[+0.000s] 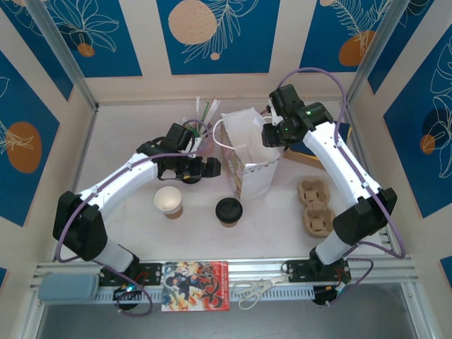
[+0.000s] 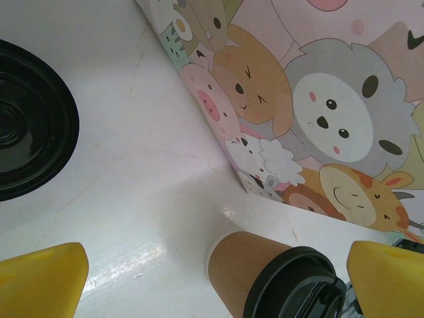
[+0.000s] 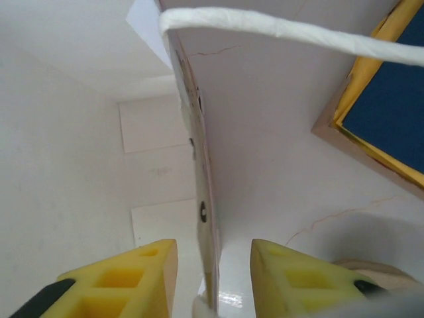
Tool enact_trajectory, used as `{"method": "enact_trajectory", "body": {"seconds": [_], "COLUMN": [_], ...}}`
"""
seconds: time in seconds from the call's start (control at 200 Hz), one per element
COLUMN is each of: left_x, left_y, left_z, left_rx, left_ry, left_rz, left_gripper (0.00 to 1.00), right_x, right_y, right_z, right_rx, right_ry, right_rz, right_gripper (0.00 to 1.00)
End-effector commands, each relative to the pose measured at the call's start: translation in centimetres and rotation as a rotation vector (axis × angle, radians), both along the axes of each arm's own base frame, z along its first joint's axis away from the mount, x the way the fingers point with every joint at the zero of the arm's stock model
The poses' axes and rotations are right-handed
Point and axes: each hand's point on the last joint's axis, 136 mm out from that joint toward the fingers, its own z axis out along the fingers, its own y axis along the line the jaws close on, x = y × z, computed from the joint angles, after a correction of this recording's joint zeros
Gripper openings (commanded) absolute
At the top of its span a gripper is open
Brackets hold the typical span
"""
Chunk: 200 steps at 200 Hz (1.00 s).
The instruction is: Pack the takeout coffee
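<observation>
While the cup (image 1: 168, 201) sits upright, lidless, brown outside and cream inside, left gripper (image 2: 218, 271) gapes empty; right gripper (image 3: 213, 262) loosely straddles the bag (image 1: 252, 180) wall, unclamped.

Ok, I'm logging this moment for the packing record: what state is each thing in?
paper bag: standing, mouth open
takeout coffee: upright, lidless, on the table, outside the paper bag
lidded cup: upright, black lid on
left gripper: open, holding nothing
right gripper: open, fingers either side of the paper bag's wall
</observation>
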Motion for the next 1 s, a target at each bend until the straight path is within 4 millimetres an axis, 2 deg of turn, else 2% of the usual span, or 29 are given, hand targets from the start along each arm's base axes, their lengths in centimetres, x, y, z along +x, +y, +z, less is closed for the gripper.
{"method": "enact_trajectory", "body": {"seconds": [0.0, 0.17, 0.325, 0.46, 0.6, 0.675, 0.775, 0.865, 0.995], "left_x": [-0.2, -0.4, -0.9, -1.4, -2.4, -3.1, -4.1, -5.2, -6.4], "left_y": [-0.1, 0.6, 1.4, 2.0, 2.5, 2.3, 2.0, 1.5, 1.4], "left_z": [1.7, 3.3, 4.8, 6.4, 8.5, 9.8, 11.5, 13.0, 14.1], "left_rx": [0.001, 0.008, 0.009, 0.002, -0.022, -0.063, -0.126, -0.183, -0.217], "left_ry": [-0.03, -0.065, -0.099, -0.127, -0.164, -0.183, -0.208, -0.232, -0.258], "left_rz": [-0.013, -0.002, 0.015, 0.021, 0.013, -0.009, -0.041, -0.088, -0.129], "left_gripper": [1.0, 1.0, 1.0, 1.0, 1.0, 1.0, 1.0, 1.0, 1.0], "right_x": [-0.8, -1.6, -2.7, -3.9, -5.5, -6.4, -7.7, -9.2, -11.3], "right_y": [0.3, 0.2, -0.5, -1.3, -3.0, -4.3, -6.4, -8.2, -10.5], "right_z": [2.9, 5.7, 7.7, 8.6, 9.1, 8.7, 7.3, 5.1, 1.0], "right_rx": [0.059, 0.117, 0.177, 0.224, 0.256, 0.259, 0.252, 0.238, 0.189], "right_ry": [-0.045, -0.106, -0.15, -0.177, -0.198, -0.2, -0.166, -0.109, -0.002], "right_rz": [0.006, -0.005, -0.039, -0.067, -0.136, -0.183, -0.273, -0.353, -0.46], "right_gripper": [0.43, 0.58, 0.65, 0.72, 0.76, 0.76, 0.76, 0.76, 0.74]}}
